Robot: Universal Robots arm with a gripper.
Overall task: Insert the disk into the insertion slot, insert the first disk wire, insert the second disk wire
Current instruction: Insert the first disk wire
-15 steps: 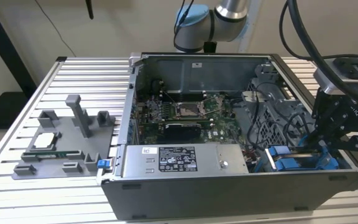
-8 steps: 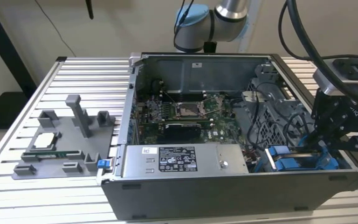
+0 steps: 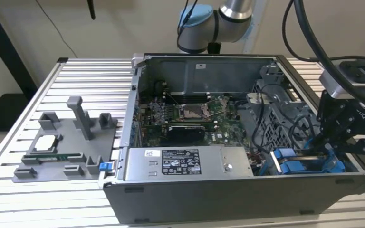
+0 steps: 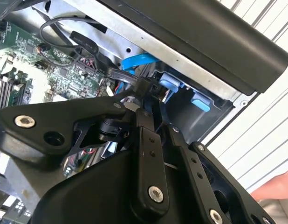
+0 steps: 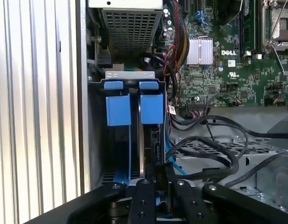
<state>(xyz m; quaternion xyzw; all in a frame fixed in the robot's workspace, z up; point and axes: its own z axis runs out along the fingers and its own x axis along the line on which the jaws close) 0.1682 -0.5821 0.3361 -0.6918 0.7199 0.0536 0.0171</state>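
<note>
Black linkage bars of my gripper (image 5: 158,179) stand foremost in both wrist views; the jaws are drawn nearly together, pinching the plug of a black disk wire (image 4: 137,83); just beyond my fingertips the disk (image 5: 151,112), on edge in its blue carrier, sits inside the insertion slot (image 5: 96,121) at a corner of the open computer case (image 3: 233,199); past the slot from me lies the power-supply box (image 5: 130,28); off to one side spreads the green motherboard (image 5: 228,60); the case rests on a slatted table (image 3: 17,199).
</note>
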